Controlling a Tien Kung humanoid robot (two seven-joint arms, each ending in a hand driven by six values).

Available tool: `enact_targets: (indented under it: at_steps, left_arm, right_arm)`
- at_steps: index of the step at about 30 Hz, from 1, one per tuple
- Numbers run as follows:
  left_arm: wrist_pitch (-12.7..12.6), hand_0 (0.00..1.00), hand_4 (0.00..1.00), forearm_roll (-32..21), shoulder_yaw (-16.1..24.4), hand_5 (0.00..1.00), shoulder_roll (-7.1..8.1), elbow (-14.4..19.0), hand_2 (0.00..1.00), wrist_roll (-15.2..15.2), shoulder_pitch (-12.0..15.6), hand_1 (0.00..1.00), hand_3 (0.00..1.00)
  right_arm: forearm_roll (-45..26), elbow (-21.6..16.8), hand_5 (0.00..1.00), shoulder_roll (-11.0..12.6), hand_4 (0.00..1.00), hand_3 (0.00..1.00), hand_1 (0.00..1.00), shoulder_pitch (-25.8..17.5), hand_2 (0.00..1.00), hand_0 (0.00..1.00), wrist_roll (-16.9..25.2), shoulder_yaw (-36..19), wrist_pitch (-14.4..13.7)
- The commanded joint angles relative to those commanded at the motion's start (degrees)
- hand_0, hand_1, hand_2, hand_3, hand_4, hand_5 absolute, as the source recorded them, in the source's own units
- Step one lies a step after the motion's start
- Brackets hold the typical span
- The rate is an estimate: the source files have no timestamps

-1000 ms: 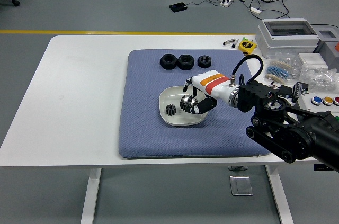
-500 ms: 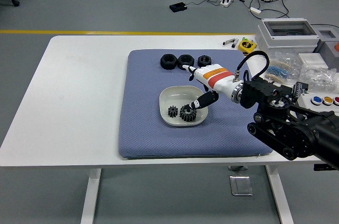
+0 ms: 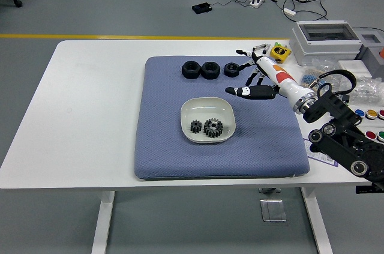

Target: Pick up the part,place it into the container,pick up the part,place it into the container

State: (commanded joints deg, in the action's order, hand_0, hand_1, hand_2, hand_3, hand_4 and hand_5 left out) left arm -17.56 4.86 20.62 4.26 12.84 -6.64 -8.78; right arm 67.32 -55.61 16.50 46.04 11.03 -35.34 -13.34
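A white bowl [image 3: 207,110] sits on the blue mat [image 3: 174,146] and holds two black gears [image 3: 204,127] side by side. Three black nuts [image 3: 209,69] lie in a row at the mat's far edge. My right hand [image 3: 252,80] is open with fingers spread, empty, above the mat to the right of the bowl and near the rightmost nut. The left arm is out of view.
A grey box [image 3: 326,41], bags of small parts [image 3: 360,86], a yellow tape measure [image 3: 279,52] and coloured buttons [image 3: 371,114] crowd the table's right side. The white table [image 3: 90,110] lies bare left of the mat.
My right hand let go of a gear into the bowl, then opened and drew back up and to the right, away from the bowl. Two gears now lie in the bowl.
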Motion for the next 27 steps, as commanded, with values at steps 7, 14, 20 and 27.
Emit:
enact_targets:
  at_steps: [7,14,20,27]
  left_arm:
    - [0.02,0.521,0.589,0.08,0.07,0.562,-0.19,-0.02,0.662,-0.03,0.23,0.541,0.595]
    - [0.02,0.523,0.589,0.37,0.32,0.562,-0.38,-0.02,0.660,-0.13,0.74,0.546,0.593]
    - [0.10,0.523,0.588,1.31,0.74,0.563,-0.38,0.00,0.660,-0.36,0.98,0.549,0.593]
    - [0.18,0.524,0.588,1.83,0.97,0.564,-0.31,0.00,0.660,-0.42,1.05,0.547,0.594]
  right_arm:
    - [-16.76,-4.52,0.767,1.99,0.998,0.874,0.801,-5.34,0.843,0.798,4.45,-6.71,1.00]
    - [-33.52,-6.46,0.885,2.20,0.998,0.884,0.818,-11.76,0.851,0.840,6.49,-12.63,3.16]
    - [-36.45,-7.17,0.923,1.94,0.998,0.885,0.831,-16.92,0.854,0.873,5.58,-16.05,5.08]
    - [-29.26,-8.10,0.929,1.44,0.998,0.884,0.834,-22.00,0.854,0.883,4.56,-19.85,5.36]
